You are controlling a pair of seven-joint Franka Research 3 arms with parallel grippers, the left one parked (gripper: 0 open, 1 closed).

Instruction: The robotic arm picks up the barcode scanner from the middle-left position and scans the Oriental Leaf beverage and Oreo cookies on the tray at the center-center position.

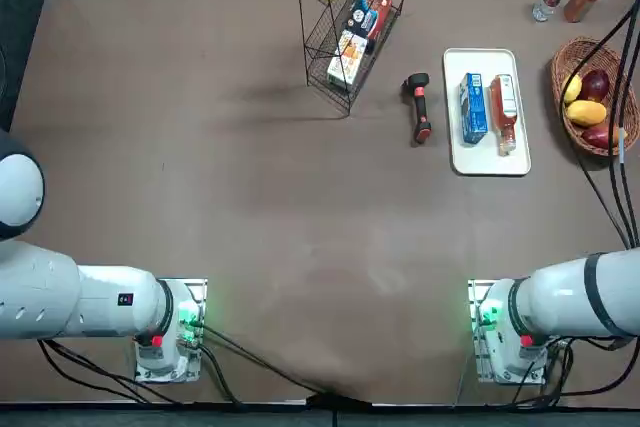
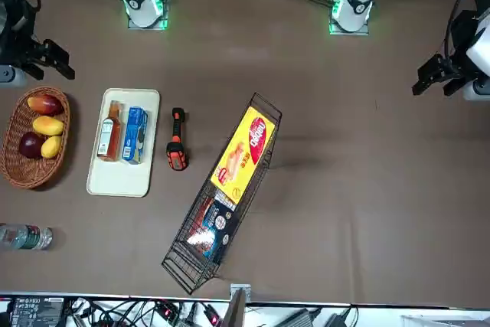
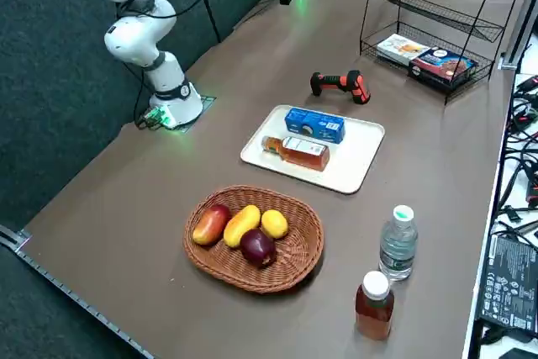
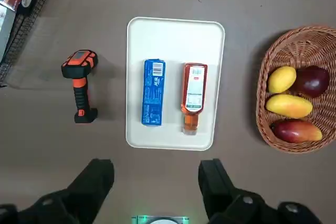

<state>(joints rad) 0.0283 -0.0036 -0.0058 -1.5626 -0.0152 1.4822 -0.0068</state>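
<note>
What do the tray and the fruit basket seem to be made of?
The tray looks like smooth white plastic, given its even surface and rounded raised rim, though coated metal is possible. The basket seems to be brown wicker, judging by its visible woven strands.

Right pincer (image 4: pixel 157 169): one, over the surface (image 1: pixel 300 207). Surface count: one.
Just ahead of pincer: one tray (image 1: pixel 465 159); on it, one blue Oreo pack (image 1: pixel 473 109) and one amber drink bottle (image 1: pixel 504 112).
Ahead and left of pincer: one barcode scanner (image 1: pixel 419 107). Farther left: one wire rack (image 1: pixel 347 95), at least three boxes (image 2: pixel 243 154) in it.
Ahead and right of pincer: one wicker basket (image 1: pixel 561 55), four fruits (image 1: pixel 586 113) inside, two yellow, one red-and-yellow, one dark purple.
Beyond tray from pincer: two standing bottles, one clear (image 3: pixel 398 244), one reddish-brown (image 3: pixel 374 307).
</note>
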